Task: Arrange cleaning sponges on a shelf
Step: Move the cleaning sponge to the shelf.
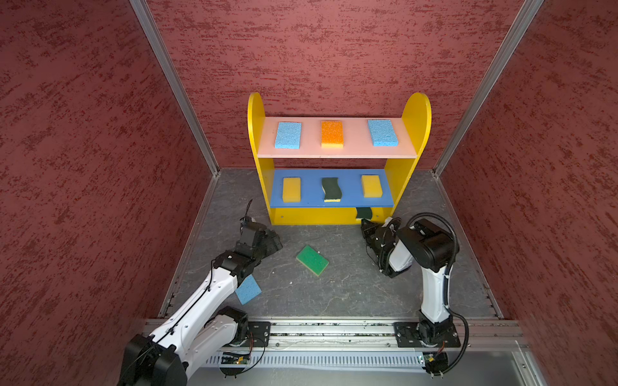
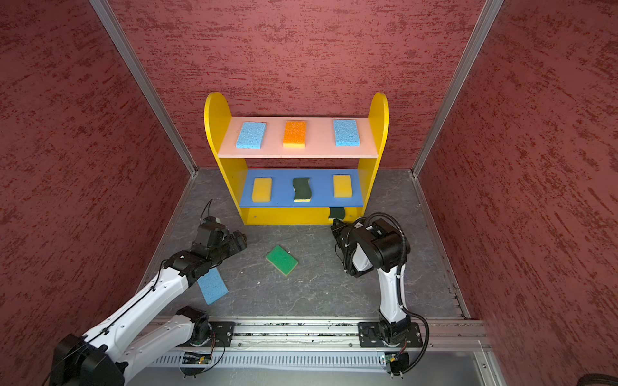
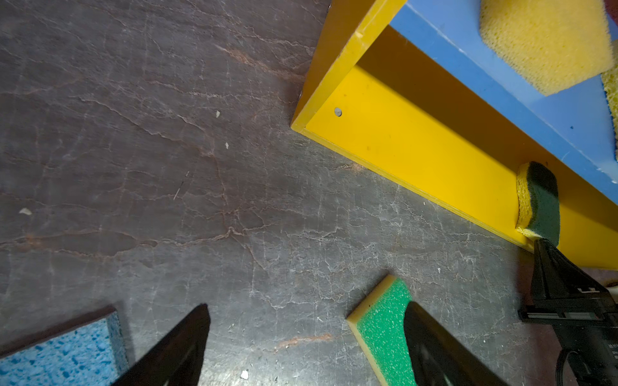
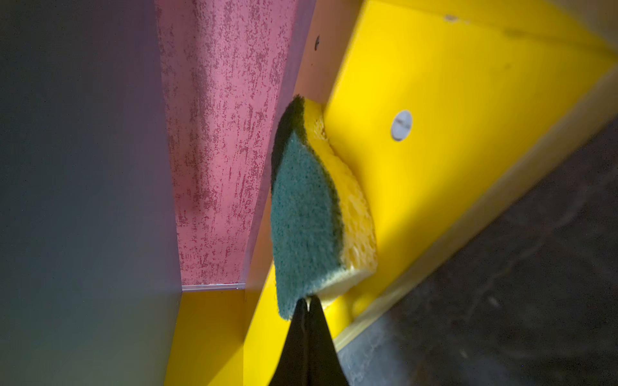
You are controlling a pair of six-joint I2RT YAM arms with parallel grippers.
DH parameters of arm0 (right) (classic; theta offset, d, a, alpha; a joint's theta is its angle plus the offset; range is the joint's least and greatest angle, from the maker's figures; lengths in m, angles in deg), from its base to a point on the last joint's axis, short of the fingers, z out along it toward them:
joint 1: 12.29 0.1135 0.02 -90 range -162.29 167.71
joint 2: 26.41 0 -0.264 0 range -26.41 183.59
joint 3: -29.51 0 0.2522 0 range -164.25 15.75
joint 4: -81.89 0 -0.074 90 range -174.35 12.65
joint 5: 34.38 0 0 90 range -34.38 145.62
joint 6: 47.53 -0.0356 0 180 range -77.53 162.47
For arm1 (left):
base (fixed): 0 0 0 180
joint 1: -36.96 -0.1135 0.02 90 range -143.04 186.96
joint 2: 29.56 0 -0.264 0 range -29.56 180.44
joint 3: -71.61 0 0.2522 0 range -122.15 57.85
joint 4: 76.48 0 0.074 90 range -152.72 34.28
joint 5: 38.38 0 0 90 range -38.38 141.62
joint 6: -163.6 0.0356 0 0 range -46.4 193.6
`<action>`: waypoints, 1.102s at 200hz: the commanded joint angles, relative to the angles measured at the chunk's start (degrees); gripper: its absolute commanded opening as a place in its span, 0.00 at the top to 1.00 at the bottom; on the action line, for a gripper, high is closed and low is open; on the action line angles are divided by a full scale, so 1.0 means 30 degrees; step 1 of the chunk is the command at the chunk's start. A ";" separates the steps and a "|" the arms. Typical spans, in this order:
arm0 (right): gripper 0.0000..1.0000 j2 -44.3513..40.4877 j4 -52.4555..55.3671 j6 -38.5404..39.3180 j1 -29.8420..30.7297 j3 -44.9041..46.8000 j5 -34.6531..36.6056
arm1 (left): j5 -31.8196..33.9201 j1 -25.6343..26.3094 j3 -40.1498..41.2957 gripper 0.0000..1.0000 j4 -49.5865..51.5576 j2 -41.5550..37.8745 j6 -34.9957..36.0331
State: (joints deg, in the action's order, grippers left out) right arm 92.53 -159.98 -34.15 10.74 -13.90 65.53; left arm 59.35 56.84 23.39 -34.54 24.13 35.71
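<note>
Right pincer (image 4: 306, 302) is clenched, tips against the near end of the wavy dark green sponge (image 4: 306, 214); gripping or just pushing, I cannot tell. The sponge stretches lengthwise straight ahead, soft yellow foam down on the bottom shelf (image 4: 451, 117). Left pincer (image 3: 306, 304), released, hovers near the bright green sponge (image 3: 381, 327).

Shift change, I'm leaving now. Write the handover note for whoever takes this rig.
Left end effector: open, empty, above the floor.
Right end effector: shut on a dark green sponge at the yellow bottom board, not released.
Done: pink top board holds three sponges, blue middle board three.
To do: release this one; shelve the bright green sponge and the light blue sponge from the floor.
</note>
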 commanded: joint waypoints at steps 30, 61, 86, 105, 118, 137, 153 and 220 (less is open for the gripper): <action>1.00 0.0762 0.1766 -0.0124 -0.0105 0.0047 0.0290 | -0.0113 -0.0079 0.0263 0.09 -0.0745 0.0396 -0.0144; 1.00 0.0801 0.2037 -0.0125 -0.0140 0.0021 0.0599 | -0.0232 -0.0075 0.0263 0.09 -0.0943 0.0582 -0.0228; 1.00 0.0946 0.2164 0.0000 -0.0238 -0.0183 0.0498 | -0.0158 -0.0064 0.0328 0.09 -0.0961 0.0644 -0.0205; 1.00 0.0983 0.2288 -0.0096 -0.0263 -0.0191 0.0691 | -0.0144 -0.0058 0.0309 0.09 -0.1018 0.0676 -0.0256; 1.00 0.1018 0.2230 -0.0143 -0.0264 -0.0158 0.0794 | -0.0142 -0.0064 0.0366 0.09 -0.1107 0.0730 -0.0261; 1.00 0.0994 0.2606 -0.0216 -0.0263 -0.0218 0.0937 | -0.0140 -0.0024 0.0363 0.09 -0.1197 0.0875 -0.0349; 1.00 0.0961 0.2767 -0.0349 -0.0263 -0.0166 0.1155 | -0.0172 0.0020 0.0380 0.09 -0.1287 0.1021 -0.0448; 1.00 0.1139 0.2527 -0.0427 -0.0337 0.0098 0.1395 | 0.0032 0.0351 0.0370 0.09 -0.1283 0.1175 -0.0615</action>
State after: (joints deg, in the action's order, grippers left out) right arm 92.85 -159.09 -35.81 10.63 -14.84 67.46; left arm 59.15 57.53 24.11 -37.18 27.54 34.40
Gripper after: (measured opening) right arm 0.049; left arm 0.911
